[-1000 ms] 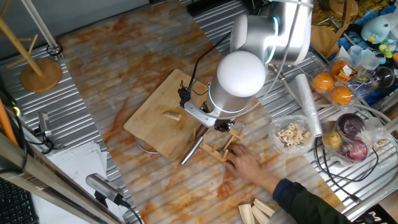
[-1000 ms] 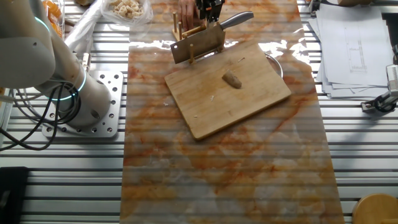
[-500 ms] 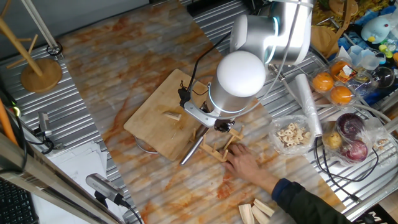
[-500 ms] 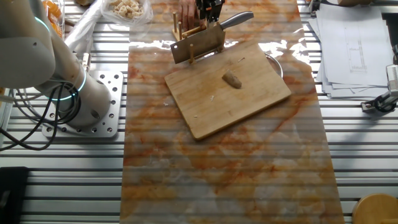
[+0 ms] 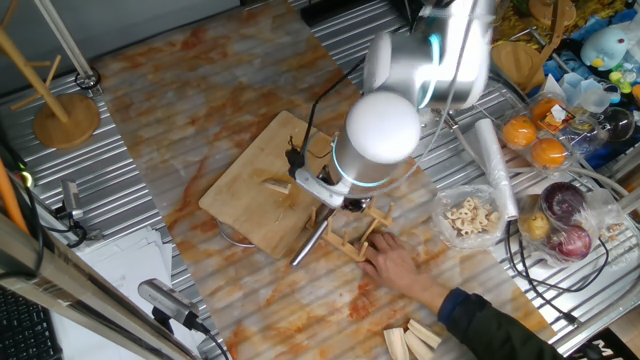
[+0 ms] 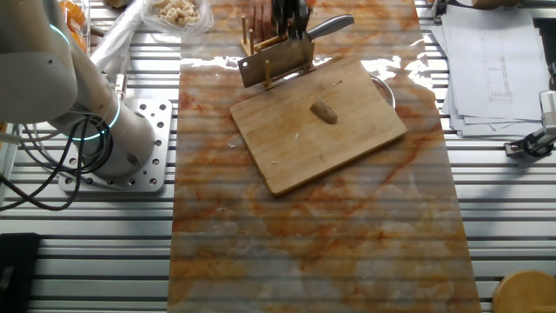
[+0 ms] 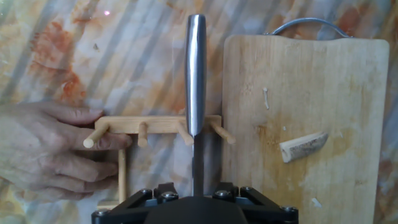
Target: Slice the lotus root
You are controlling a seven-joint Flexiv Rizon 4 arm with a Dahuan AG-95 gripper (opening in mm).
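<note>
The lotus root [image 5: 277, 186] [image 6: 325, 111] [image 7: 303, 147] is a small tan chunk lying on the wooden cutting board [image 5: 245, 215] [image 6: 295, 152] [image 7: 298, 81]. A steel-handled knife [image 5: 308, 243] [image 6: 276, 63] [image 7: 196, 74] stands in a wooden peg rack [image 5: 362, 236] [image 7: 155, 126] just off the board's edge. My gripper [image 5: 345, 205] [image 6: 291, 13] [image 7: 196, 190] sits over the rack, shut on the knife near where blade meets handle; its fingertips are hidden. A person's hand [image 5: 395, 265] [image 7: 43, 149] holds the rack down.
A clear bag of holed slices [image 5: 470, 217] [image 6: 178, 10], a plastic roll [image 5: 495, 165], oranges [image 5: 535, 140] and red onions [image 5: 565, 215] lie beside the mat. Wooden blocks [image 5: 410, 342] sit near the person's arm. Papers [image 6: 491, 61] and a wooden stand [image 5: 65, 115] flank the mat.
The arm has shifted slightly toward the board, and my gripper has come down a little over the rack. The lotus root and the person's hand have stayed put.
</note>
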